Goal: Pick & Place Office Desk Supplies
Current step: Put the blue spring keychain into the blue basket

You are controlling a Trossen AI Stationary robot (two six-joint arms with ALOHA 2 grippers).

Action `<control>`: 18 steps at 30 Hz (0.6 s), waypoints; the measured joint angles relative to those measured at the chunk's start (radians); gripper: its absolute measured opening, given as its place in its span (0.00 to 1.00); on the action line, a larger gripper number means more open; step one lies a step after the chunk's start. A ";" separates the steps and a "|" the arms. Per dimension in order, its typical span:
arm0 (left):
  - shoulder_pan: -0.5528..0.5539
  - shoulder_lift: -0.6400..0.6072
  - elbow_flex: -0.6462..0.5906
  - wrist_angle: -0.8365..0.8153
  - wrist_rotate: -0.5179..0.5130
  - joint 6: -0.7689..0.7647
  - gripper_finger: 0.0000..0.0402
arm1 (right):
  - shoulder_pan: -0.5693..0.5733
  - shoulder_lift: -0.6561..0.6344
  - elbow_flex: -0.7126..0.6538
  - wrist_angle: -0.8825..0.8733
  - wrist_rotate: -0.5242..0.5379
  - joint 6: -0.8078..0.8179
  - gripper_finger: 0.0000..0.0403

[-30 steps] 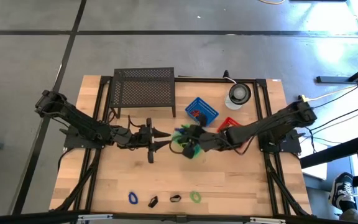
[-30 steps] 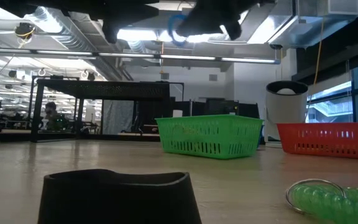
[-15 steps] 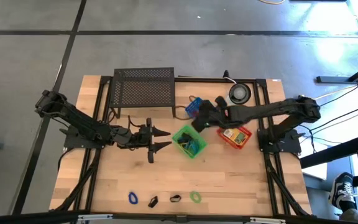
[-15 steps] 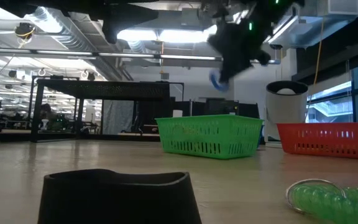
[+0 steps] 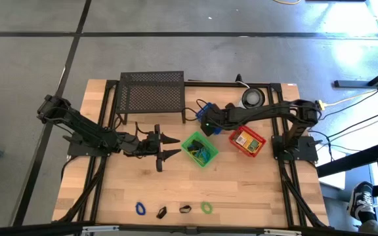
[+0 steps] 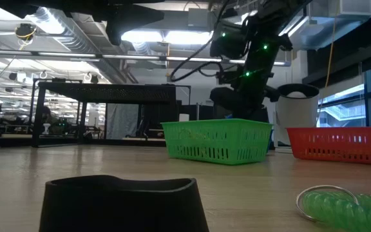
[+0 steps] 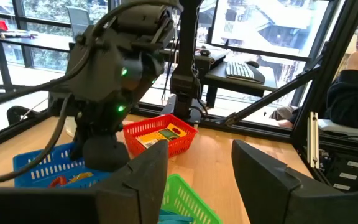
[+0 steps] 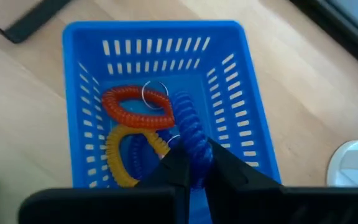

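Note:
My right gripper (image 8: 197, 163) hangs over the blue basket (image 5: 210, 117) at the table's far middle, shut on a blue coil loop (image 8: 188, 127). A red coil loop (image 8: 135, 107) and a yellow one (image 8: 120, 155) lie on the basket's floor. My left gripper (image 5: 169, 145) hovers open just left of the green basket (image 5: 199, 149). Near the front edge lie a blue loop (image 5: 140, 208), two small black clips (image 5: 161, 212), and a green coil loop (image 5: 206, 207). The red basket (image 5: 247, 140) holds yellow-orange packets. My right gripper pinches the blue coil loop between its two fingers (image 8: 179, 165), coming from above and pointing down into the blue basket. The loop's free part (image 8: 184, 112) reaches past the fingertips over the red and yellow loops. Whether it touches them, I cannot tell.
A black mesh rack (image 5: 152, 97) stands at the far left. A round white and grey object (image 5: 252, 98) sits at the far right behind the baskets. In the low view a black clip (image 6: 121, 203) and the green coil (image 6: 346, 206) lie close in front.
My right gripper has carried the blue coil loop from above the green basket toward the table's far edge and come down over the blue basket, staying shut on the loop. The left arm has kept still.

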 joint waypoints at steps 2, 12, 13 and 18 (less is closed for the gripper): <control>0.000 0.000 0.000 0.000 0.000 0.000 0.43 | -0.005 0.014 0.000 0.000 -0.017 0.000 0.07; 0.000 0.000 0.000 0.000 0.000 0.000 0.44 | -0.015 0.020 0.000 0.000 -0.021 0.019 0.24; 0.000 0.000 0.000 0.000 0.000 0.000 0.44 | -0.015 0.020 0.000 0.000 -0.021 0.019 0.27; 0.000 0.000 0.000 0.000 0.000 0.000 0.43 | -0.015 -0.013 0.000 -0.019 -0.022 -0.003 0.41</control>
